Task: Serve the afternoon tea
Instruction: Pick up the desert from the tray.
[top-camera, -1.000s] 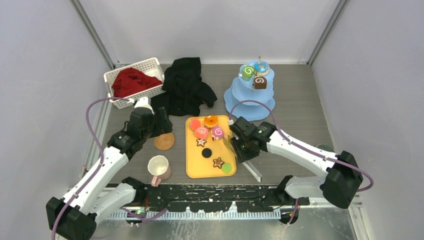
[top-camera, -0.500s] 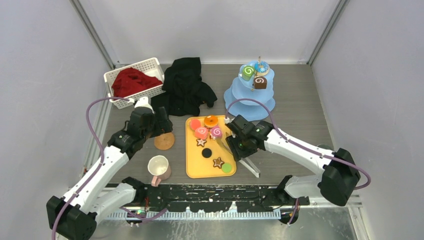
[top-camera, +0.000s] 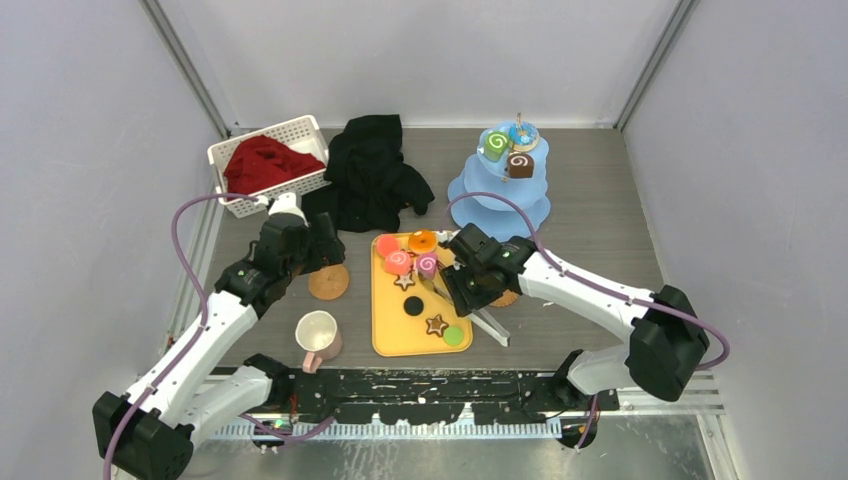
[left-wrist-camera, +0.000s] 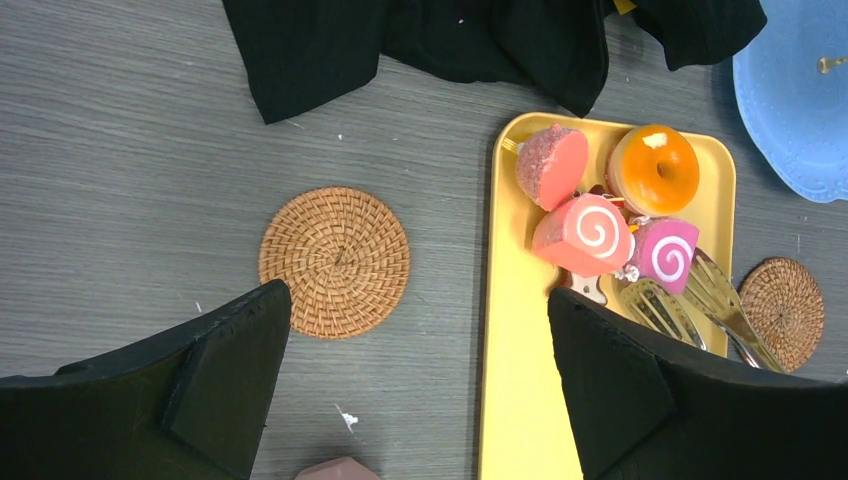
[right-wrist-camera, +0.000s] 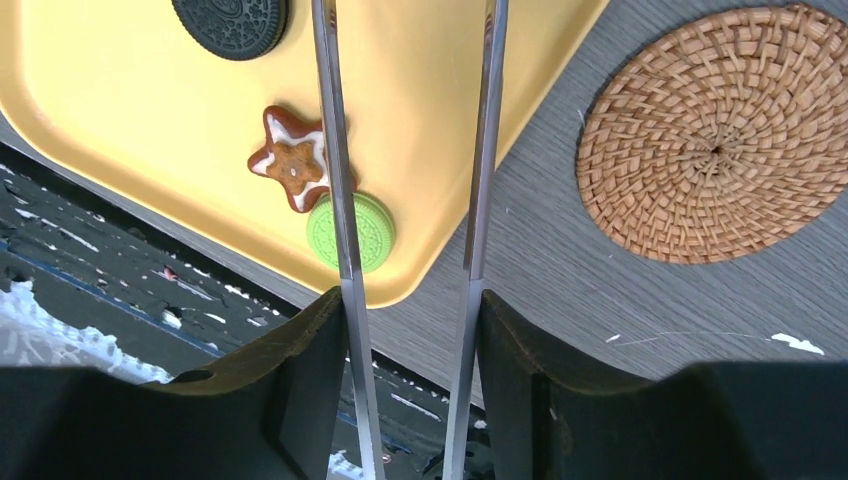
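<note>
The left gripper is wide open and holds nothing. It hangs over a round woven coaster on the desk, in the left half of the top view. The cream mug with the pink handle stands lower in that view, apart from the gripper.

The yellow tray lies in the middle. At its top end a pink swirl roll and a purple swirl roll sit touching each other.

The right gripper is clamped on a pair of metal tongs. The tong tips lie just beside the purple swirl roll, at its lower right. I cannot tell if they touch it.

I think the roll is small, light and a bit soft. It is round, so it may slip or roll out of the smooth tongs. The best hold looks like one tip on each round side, with a soft squeeze.

The blue stand is at the upper right of the top view, well apart from the tongs. A green swirl roll and a brown cube sit on it.
</note>
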